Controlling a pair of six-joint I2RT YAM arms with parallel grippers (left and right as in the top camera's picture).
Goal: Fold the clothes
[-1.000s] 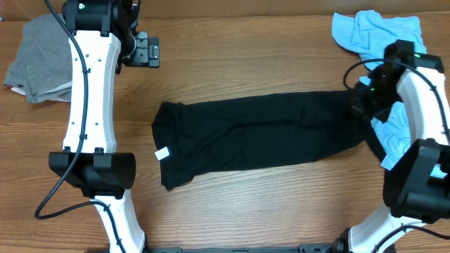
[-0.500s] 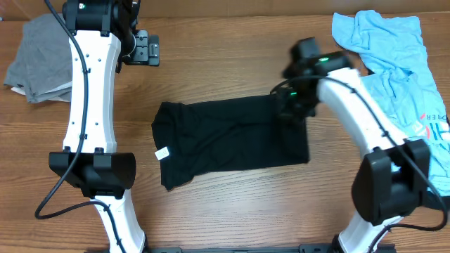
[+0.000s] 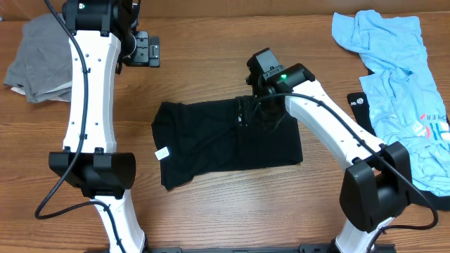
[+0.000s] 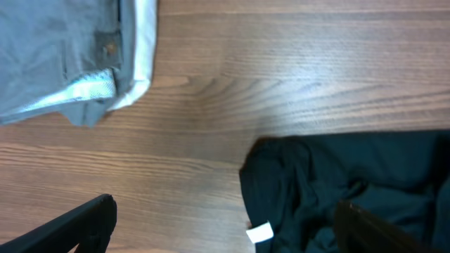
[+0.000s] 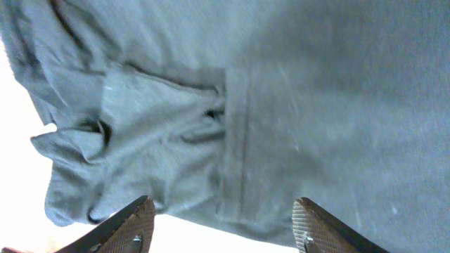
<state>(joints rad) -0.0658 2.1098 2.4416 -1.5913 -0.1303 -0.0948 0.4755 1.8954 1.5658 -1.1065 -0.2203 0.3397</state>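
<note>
Grey garment (image 3: 39, 60): folded, well left of the black T-shirt (image 3: 211, 144).
Left gripper (image 3: 145, 49): jaws wide and empty, beyond the T-shirt's left end.
Black T-shirt: flat on the table (image 3: 211, 70), white tag (image 3: 162, 153) at its left edge.
Right gripper (image 5: 221, 221): fingers parted, gripping nothing, over the T-shirt's far edge.
Light-blue garment (image 3: 394, 63): heaped well right of the T-shirt.

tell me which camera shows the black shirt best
Overhead: nearly the whole black shirt is in frame, with only the right arm crossing its top edge. Left wrist catches just the end with the tag. Right wrist is a washed-out close-up of much of the shirt.
</note>
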